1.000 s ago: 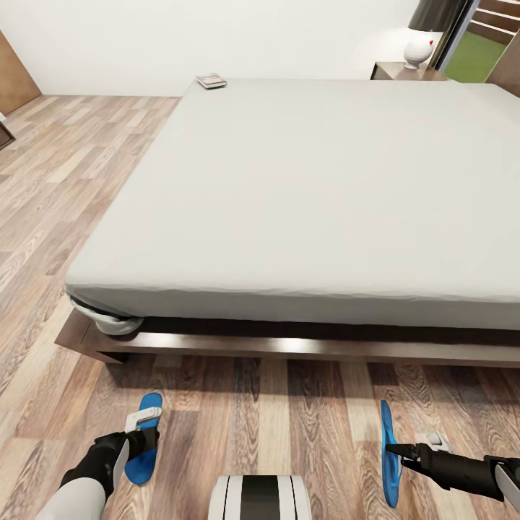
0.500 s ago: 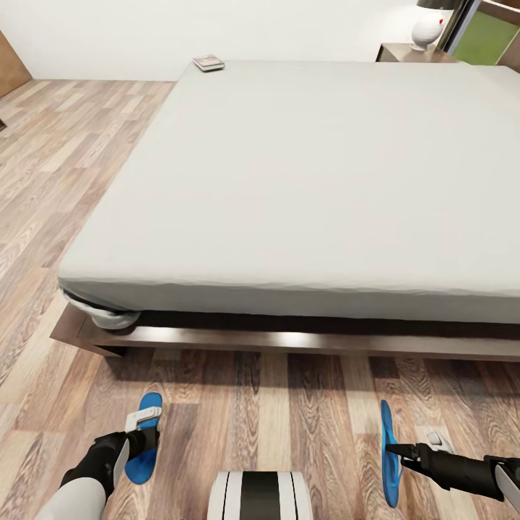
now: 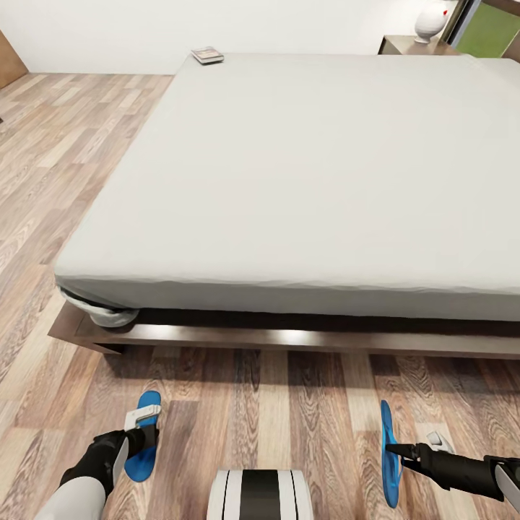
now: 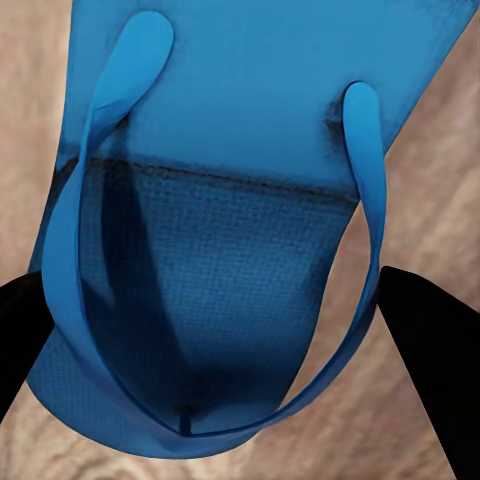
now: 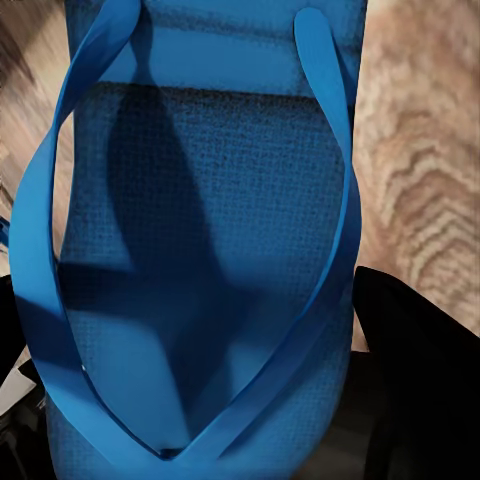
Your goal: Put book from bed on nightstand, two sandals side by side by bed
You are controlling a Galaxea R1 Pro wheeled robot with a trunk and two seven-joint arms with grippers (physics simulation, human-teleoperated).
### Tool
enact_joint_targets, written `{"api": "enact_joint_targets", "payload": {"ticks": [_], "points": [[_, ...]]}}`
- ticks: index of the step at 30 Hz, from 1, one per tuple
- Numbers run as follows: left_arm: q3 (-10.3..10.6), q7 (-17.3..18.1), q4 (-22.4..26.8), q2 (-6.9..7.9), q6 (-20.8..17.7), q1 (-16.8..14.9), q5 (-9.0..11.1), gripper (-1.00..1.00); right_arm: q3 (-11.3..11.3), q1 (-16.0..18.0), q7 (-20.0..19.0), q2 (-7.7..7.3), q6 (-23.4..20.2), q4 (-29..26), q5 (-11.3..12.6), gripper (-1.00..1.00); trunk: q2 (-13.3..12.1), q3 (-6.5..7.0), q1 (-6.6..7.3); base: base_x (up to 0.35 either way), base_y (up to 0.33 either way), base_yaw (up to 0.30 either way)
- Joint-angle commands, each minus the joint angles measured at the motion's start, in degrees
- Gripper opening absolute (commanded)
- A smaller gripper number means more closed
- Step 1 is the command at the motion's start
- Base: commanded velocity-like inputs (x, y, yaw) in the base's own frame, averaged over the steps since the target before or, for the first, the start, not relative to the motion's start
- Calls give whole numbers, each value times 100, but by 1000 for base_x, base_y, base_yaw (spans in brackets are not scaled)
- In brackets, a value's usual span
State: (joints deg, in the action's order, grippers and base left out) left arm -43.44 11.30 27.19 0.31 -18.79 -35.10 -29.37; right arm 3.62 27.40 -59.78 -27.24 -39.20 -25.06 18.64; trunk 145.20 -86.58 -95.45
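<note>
The bed (image 3: 303, 180), grey mattress on a dark wood frame, lies straight ahead. The book (image 3: 207, 55) rests on its far left corner. A nightstand (image 3: 415, 45) stands past the far right side of the mattress. My left gripper (image 3: 144, 432) is shut on one blue sandal (image 3: 150, 401), held flat low over the floor; the sandal (image 4: 230, 250) sits between the black fingers (image 4: 430, 370). My right gripper (image 3: 392, 449) is shut on the other sandal (image 3: 386, 422), held on its edge. Up close, that sandal (image 5: 200, 250) lies against a finger (image 5: 420, 390).
Wood-plank floor (image 3: 43, 180) runs along the bed's left side and in front of its foot. A white lamp (image 3: 433, 18) stands on the nightstand. My own base (image 3: 260, 495) shows at the lower edge. The bed frame (image 3: 289, 339) juts out below the mattress.
The whole view has shifted: the bed, book and nightstand sit higher in the picture. Both arms and their sandals hold the same places in the view.
</note>
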Motion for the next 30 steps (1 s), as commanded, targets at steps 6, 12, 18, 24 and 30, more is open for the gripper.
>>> {"api": "enact_joint_targets", "payload": {"ticks": [6, 12, 18, 24, 30], "points": [[-41, 47, -65, -4, -2, 4, -122, -100, 7, 2, -7, 0, -35, 1, 17, -100, 1, -5, -1, 0, 0, 0], [-41, 47, -68, -3, -6, 4, -122, -100, 7, 2, -5, 0, -35, 1, 17, -100, 1, -5, -1, 0, 0, 0], [-41, 47, -67, -4, -6, 4, -122, -100, 7, 2, -7, 0, -35, 1, 17, -100, -1, 17, 1, 0, 0, 0], [-41, 47, -66, -4, -3, 4, -122, -100, 7, 2, -7, 0, -35, 1, 17, -100, -1, 17, 1, 0, 0, 0], [-41, 47, -65, -3, -4, 4, -122, -100, 7, 2, -7, 0, -35, 1, 17, -100, -1, 17, 1, 0, 0, 0]]}}
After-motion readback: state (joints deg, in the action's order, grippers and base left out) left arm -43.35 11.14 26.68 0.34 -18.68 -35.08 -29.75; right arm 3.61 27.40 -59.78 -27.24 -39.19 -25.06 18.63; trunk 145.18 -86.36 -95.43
